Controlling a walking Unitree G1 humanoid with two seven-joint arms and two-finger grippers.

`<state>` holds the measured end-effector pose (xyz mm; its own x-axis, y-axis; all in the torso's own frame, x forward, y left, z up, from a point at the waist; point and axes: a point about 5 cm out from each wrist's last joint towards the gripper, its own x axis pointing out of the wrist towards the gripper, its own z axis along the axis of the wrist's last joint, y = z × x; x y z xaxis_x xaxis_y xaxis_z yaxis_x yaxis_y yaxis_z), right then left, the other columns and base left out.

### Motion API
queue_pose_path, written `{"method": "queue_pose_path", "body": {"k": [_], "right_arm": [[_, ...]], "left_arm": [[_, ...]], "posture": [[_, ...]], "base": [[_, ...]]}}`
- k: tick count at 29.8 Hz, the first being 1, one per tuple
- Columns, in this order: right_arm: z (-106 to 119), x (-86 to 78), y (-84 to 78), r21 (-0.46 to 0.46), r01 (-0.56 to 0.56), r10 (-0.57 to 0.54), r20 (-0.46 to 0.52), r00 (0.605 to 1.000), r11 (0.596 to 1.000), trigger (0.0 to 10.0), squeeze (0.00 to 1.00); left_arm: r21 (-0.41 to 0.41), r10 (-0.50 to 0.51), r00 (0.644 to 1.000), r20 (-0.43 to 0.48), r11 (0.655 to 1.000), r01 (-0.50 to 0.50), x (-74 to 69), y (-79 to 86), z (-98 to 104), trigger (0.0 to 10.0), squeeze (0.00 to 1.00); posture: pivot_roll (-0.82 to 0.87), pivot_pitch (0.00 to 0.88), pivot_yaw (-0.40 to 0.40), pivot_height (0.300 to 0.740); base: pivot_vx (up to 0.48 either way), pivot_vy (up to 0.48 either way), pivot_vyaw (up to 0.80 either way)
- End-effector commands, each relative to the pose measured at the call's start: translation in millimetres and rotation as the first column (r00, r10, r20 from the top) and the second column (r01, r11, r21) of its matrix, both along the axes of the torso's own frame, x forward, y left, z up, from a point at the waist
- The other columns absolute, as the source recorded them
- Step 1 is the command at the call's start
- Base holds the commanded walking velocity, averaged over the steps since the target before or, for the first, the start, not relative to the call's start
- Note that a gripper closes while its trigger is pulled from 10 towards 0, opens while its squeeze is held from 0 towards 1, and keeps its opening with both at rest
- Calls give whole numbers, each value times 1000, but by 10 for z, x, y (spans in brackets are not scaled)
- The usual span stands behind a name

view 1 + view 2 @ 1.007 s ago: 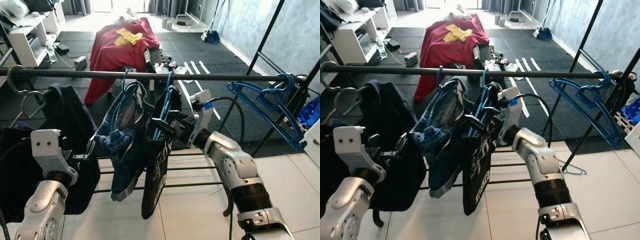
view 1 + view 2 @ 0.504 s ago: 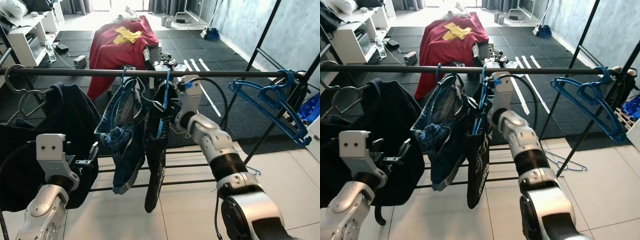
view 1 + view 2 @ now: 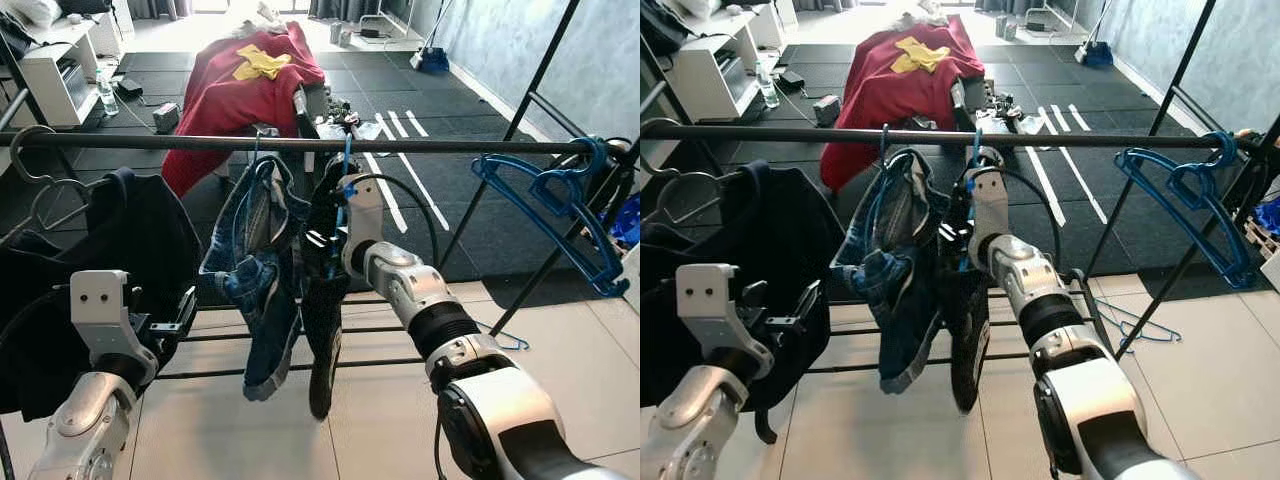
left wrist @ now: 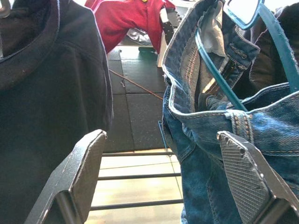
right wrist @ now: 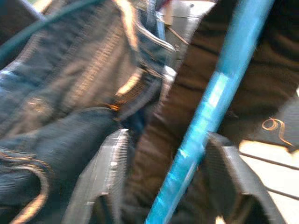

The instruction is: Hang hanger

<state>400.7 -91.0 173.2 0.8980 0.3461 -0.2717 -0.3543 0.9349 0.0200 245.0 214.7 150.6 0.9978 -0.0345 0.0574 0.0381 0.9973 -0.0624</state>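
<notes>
right gripper (image 5: 163, 182) raised at rail (image 3: 200, 143), fingers spread around blue hanger (image 5: 210, 112), contact unclear | left gripper (image 4: 168, 186) low, open | three garment hangers hooked on rail; two bare blue hangers (image 3: 560, 215) at its right end

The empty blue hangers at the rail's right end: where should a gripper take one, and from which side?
Grip the sloping lower arm of the blue hangers, coming from the robot's side. Their hooks sit on the black rail by the rack's slanted post, so the top is crowded; the lower arm hangs free.
</notes>
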Motion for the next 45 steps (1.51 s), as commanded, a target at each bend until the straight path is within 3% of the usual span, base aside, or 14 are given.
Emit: {"method": "queue_pose_path", "body": {"k": [1,12,14,23,27,28,34,35,38,40,41,42,44,45], "right_arm": [[24,35,-114,-21,52,-51,13,999,998,0,0],[105,89,-451,-50,150,-148,55,988,987,0,0],[236,92,-494,-28,102,-98,123,988,994,0,0],[342,63,-536,-14,33,-30,168,985,999,0,0],[503,-115,-790,-11,-102,102,179,979,995,0,0],[566,-234,-881,-16,-167,168,177,970,986,0,0],[567,-491,-1023,-36,-295,297,131,946,955,0,0],[522,-613,-1081,-51,-353,356,94,930,934,0,0],[481,-712,-1122,-62,-398,401,59,914,915,0,0],[458,-875,-1239,-86,-464,466,7,885,882,0,0],[458,-875,-1239,-86,-464,466,7,885,882,0,0],[499,-994,-1336,-99,-502,502,-24,865,859,0,0],[499,-994,-1336,-99,-502,502,-24,865,859,0,0],[574,-1084,-1396,-104,-537,537,-31,843,837,0,0]], "left_arm": [[16,-7,1000,-14,1000,7,-20,26,-6,10000,0],[-1,-16,1000,-14,1000,16,43,18,-25,10000,0],[-21,-27,1000,-14,999,27,65,12,-25,10000,0],[-43,-44,999,-8,998,44,73,2,-13,10000,0],[-63,-103,994,23,993,104,58,-14,50,10000,0],[-63,-139,990,37,988,141,49,-28,84,10000,0],[-82,-233,970,75,968,239,28,-57,183,10000,0],[-102,-289,952,103,949,299,10,-74,255,10000,0],[-108,-337,933,128,930,351,-11,-89,317,10000,0],[-85,-426,886,186,891,446,-59,-83,475,10000,0],[-85,-426,886,186,891,446,-59,-83,475,10000,0],[-64,-479,846,236,861,505,-99,-59,611,10000,0],[-64,-479,846,236,861,505,-99,-59,611,10000,0],[-53,-515,811,278,834,549,-128,-53,716,10000,0]], "posture": [[-50,127,-36,736],[-66,101,-34,736],[-73,94,-36,736],[-79,89,-41,736],[-111,90,-42,736],[-115,90,-42,736],[-121,88,-39,736],[-122,87,-38,736],[-123,87,-37,736],[-124,84,-33,736],[-124,84,-33,736],[-128,81,-32,736],[-128,81,-32,736],[-133,78,-30,736]], "base": [[0,0,0],[0,0,0],[0,0,0],[0,0,0],[0,0,0],[0,0,0],[0,0,0],[0,0,0],[0,0,0],[0,0,0],[0,0,0],[0,0,0],[0,0,0],[0,0,0]]}}
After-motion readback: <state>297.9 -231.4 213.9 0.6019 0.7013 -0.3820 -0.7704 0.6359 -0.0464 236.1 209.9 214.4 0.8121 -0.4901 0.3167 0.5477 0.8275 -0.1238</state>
